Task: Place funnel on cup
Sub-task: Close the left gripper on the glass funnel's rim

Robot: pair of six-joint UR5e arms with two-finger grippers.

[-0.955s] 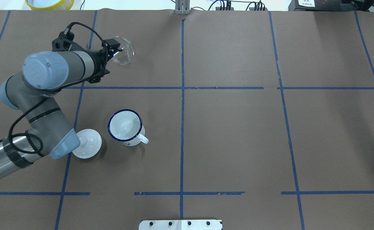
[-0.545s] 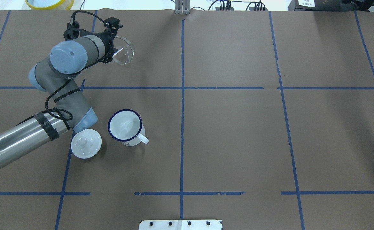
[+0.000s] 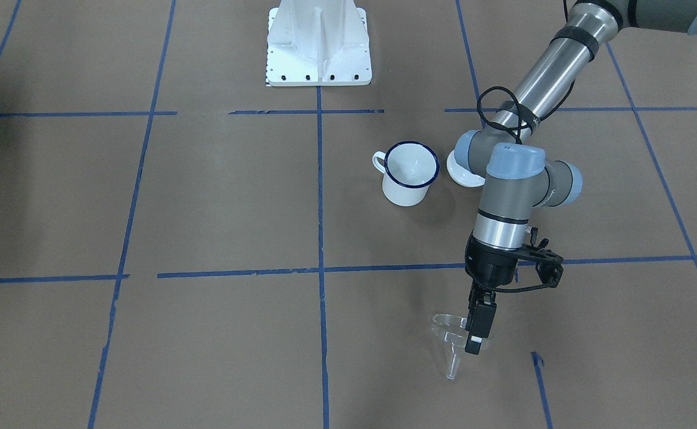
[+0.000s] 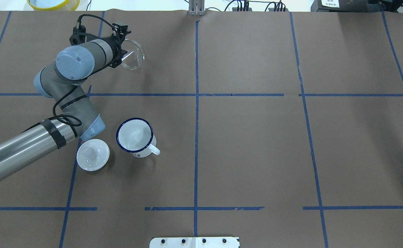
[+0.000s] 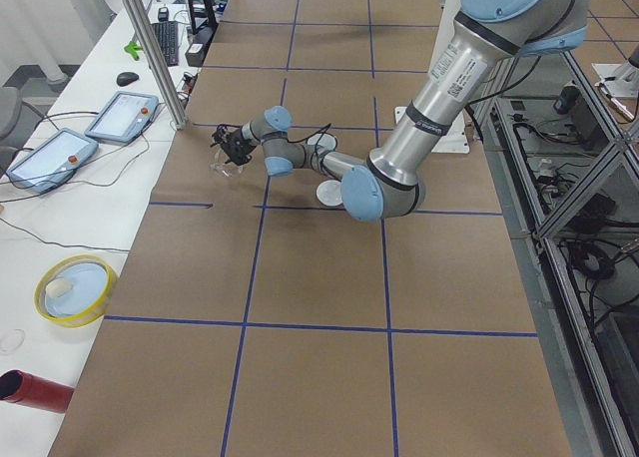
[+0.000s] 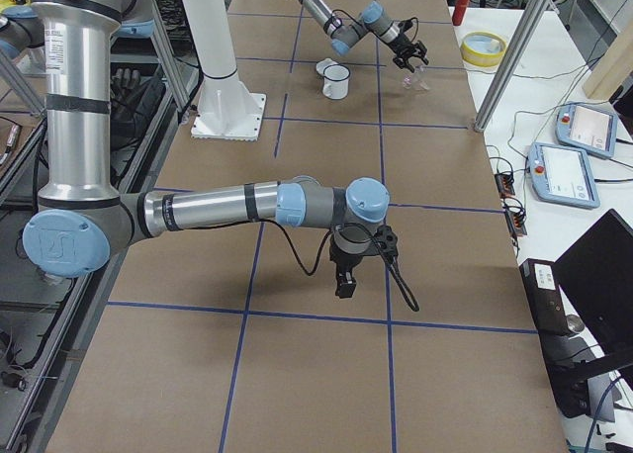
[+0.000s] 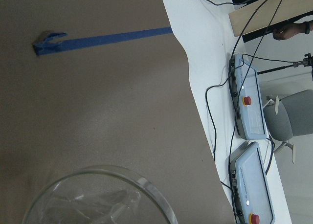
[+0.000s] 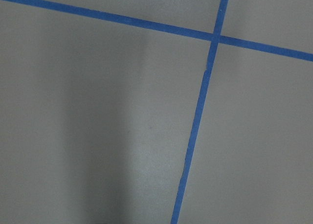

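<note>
Because the funnel (image 3: 451,351) lies tipped near the table's far edge, toward its left corner, the left gripper (image 3: 475,341) straddles its rim from above; whether it grips, I cannot tell. The cup (image 3: 409,176) stands well apart, mouth up to receive the funnel. The right gripper (image 6: 343,287) hangs idle, and I cannot tell its state.

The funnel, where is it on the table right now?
In the overhead view the funnel is in the far-left part of the table, at the tip of the left tool, well beyond the cup and the white lid.
</note>
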